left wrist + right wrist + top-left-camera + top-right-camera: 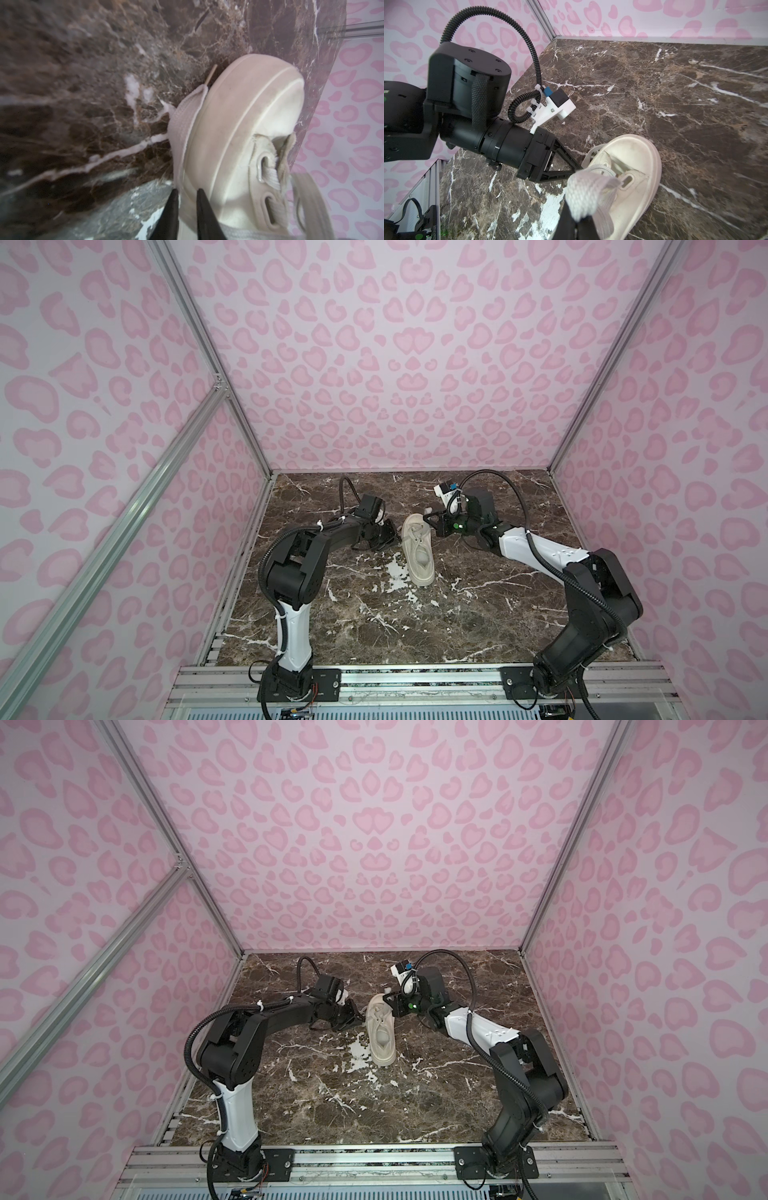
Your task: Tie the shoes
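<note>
Nearest us in the right wrist view, the right gripper (576,223) is clamped on a flat cream lace (588,193), which drapes over its black fingers and runs back to the eyelets (626,181) of the shoe (631,166). We see the shoe sitting upright near the middle of the marble table (374,626), toe toward the back wall, with one gripper at each side of its front half. The left gripper (188,190) has its jaws drawn almost together at the sole's edge, and the other lace (182,128) runs along the sole and in between them, so we read it as pinched. We judge the step in hand to be gathering both lace ends, before any knot. The next move calls for raising both ends clear of the sole and crossing them over the tongue, with gentle tension so the light shoe does not drag or tip. Both top views show the fingertips too small to check. The left wrist view cuts off the heel and blurs the grip itself. We cannot tell whether the laces already cross above the eyelets.
</note>
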### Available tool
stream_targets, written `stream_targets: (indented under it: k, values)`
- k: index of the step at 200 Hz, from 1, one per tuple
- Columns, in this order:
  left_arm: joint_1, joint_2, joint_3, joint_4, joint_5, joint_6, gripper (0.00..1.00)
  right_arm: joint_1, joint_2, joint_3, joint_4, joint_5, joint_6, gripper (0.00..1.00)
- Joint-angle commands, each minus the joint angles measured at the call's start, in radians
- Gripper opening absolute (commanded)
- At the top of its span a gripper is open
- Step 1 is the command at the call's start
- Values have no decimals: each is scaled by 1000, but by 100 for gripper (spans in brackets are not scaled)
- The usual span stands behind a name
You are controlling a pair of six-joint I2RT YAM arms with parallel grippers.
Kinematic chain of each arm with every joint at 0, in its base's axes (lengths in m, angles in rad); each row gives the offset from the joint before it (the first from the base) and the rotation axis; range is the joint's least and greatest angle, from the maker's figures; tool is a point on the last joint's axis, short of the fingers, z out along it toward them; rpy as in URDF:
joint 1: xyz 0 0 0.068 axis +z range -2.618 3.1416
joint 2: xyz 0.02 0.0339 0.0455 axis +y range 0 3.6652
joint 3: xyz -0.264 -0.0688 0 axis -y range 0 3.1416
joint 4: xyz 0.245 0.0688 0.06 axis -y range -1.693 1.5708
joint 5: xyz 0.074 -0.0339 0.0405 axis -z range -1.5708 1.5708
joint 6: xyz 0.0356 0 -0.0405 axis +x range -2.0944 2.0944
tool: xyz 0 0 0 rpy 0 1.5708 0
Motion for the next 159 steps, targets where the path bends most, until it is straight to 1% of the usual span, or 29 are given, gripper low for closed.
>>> stream_targets:
  k: [1, 14, 82, 87, 103, 115, 122, 127, 130, 138, 159]
  values:
    - [1, -12, -5, 40, -12, -10, 8, 1, 4, -5, 14, -6, 2, 1]
    - [1, -15, -4, 38, -14, -7, 3, 1, 3, -6, 15, -6, 4, 1]
    - [7, -56, 0, -32, -81, 40, 3, -3, -12, -18, 17, 8, 7, 1]
    - [8, -58, -1, -35, -80, 41, 7, -2, -13, -19, 17, 6, 6, 1]
    - [10, -68, -10, -37, -67, 36, 23, -3, -12, -21, 17, 5, 7, 1]
    - [10, -83, -25, -30, -52, 29, 32, -3, -10, -19, 16, 3, 7, 1]
    - [11, -92, -36, -24, -46, 24, 35, -2, -10, -20, 17, 3, 7, 1]
    - [11, -97, -45, -17, -38, 20, 35, -2, -11, -21, 17, 2, 7, 1]
    - [11, -100, -50, -11, -33, 17, 40, -3, -13, -21, 17, 2, 7, 1]
    - [12, -106, -62, -2, -14, 2, 43, -3, -12, -21, 17, 2, 4, 1]
    - [20, -106, -98, 71, 50, -69, 45, -3, -12, -21, 16, 0, 4, 1]
